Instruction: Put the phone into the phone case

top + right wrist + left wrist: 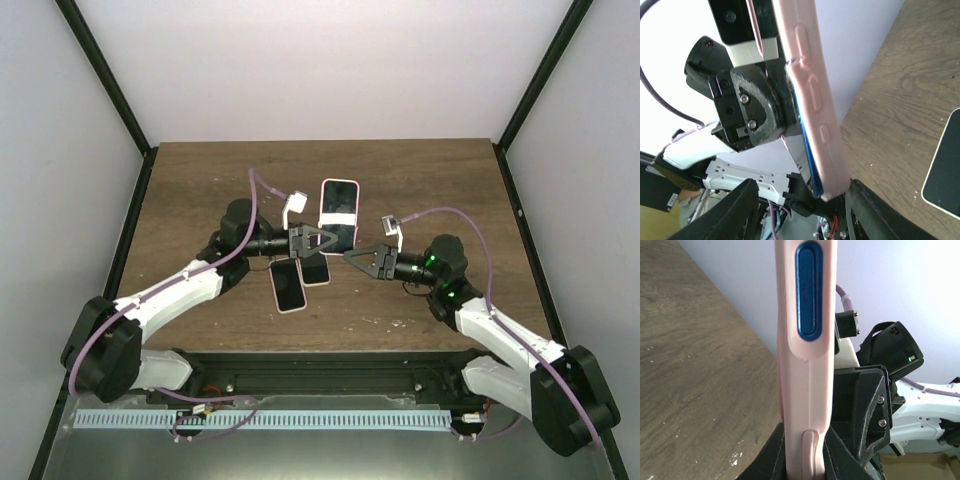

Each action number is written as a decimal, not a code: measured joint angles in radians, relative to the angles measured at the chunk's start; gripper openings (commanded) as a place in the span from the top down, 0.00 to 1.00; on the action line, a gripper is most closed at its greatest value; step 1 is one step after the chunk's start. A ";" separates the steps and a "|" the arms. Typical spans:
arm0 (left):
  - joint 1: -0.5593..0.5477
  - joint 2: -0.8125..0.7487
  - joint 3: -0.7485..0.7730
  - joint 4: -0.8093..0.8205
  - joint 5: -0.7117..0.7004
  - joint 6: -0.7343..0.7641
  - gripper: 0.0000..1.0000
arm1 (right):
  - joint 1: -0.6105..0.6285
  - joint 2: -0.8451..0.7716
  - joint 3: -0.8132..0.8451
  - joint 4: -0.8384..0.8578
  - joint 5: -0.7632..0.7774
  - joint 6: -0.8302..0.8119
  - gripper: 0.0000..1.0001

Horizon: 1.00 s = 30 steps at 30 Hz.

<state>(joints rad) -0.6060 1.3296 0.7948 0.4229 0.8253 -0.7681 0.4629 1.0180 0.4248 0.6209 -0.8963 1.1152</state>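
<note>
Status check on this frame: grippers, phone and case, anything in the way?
Left gripper shut on pink silicone phone case, blue phone showing inside. Right gripper open, fingers either side of case's end. Two dark phones flat on wooden table, not blocking.

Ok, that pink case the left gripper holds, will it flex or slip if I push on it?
Probably flexes a little: the pink case looks like soft moulded rubber with raised buttons. Its matte skin likely grips rather than slips. Pinched by the left gripper alone, it may pivot under a sideways push.
</note>
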 measured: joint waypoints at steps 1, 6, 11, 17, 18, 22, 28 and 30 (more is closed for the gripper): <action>0.000 0.000 0.000 0.002 0.004 -0.006 1.00 | 0.000 0.000 0.000 0.005 0.002 0.000 0.48; -0.007 0.000 0.000 0.003 0.016 -0.026 1.00 | 0.000 0.000 0.000 0.020 0.018 0.009 0.56; -0.008 0.000 0.000 0.023 0.026 -0.048 1.00 | 0.000 -0.001 0.000 0.025 0.026 0.016 0.73; -0.007 -0.002 0.000 0.016 0.024 -0.016 1.00 | -0.002 0.005 -0.003 0.049 0.019 0.043 0.99; -0.007 -0.005 0.003 -0.009 0.019 0.008 1.00 | -0.002 0.006 -0.003 0.047 0.019 0.051 0.99; -0.008 -0.011 0.020 -0.068 0.012 0.063 1.00 | -0.001 0.012 -0.003 0.042 0.018 0.068 0.99; -0.011 -0.011 0.028 -0.095 0.022 0.085 1.00 | 0.003 -0.002 -0.020 0.039 0.029 0.056 0.78; -0.015 -0.012 0.019 -0.068 0.027 0.080 1.00 | 0.005 -0.008 -0.021 0.034 0.035 0.060 0.76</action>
<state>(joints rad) -0.6209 1.3178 0.8135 0.3546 0.8520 -0.6884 0.4679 1.0103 0.4038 0.6548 -0.8608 1.1748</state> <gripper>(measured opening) 0.122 0.207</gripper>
